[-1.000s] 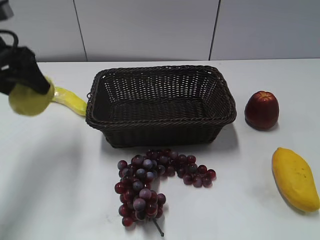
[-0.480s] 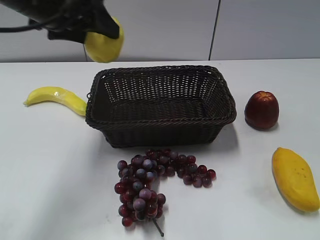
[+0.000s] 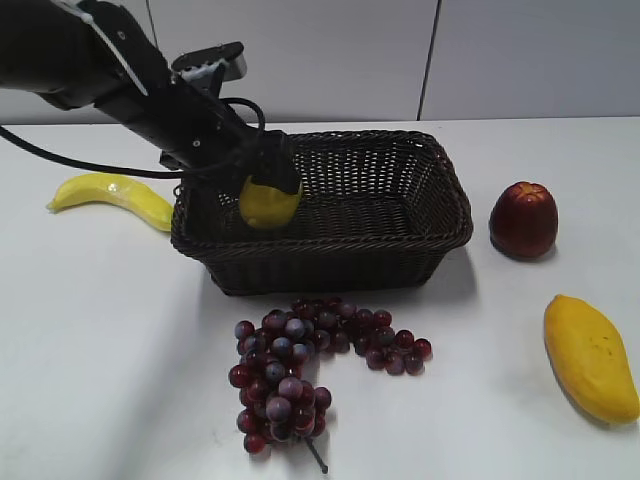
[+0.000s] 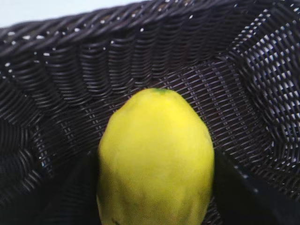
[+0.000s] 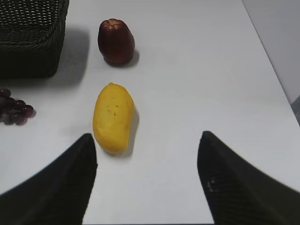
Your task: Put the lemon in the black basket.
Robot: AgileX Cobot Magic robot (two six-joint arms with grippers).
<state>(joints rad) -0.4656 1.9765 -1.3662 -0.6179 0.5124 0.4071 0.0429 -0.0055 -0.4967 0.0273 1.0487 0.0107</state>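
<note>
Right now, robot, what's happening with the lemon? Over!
Left gripper opening around lemon, inside black basket, left end. Right gripper open, empty, over table. Nothing in the way.

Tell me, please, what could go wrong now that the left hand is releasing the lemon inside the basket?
1. The lemon looks let go above the floor of the black basket; released there, it may bounce or roll.
2. The left hand sits close to the near-left wall, so withdrawing could snag the rim and drag the basket toward the banana.
</note>
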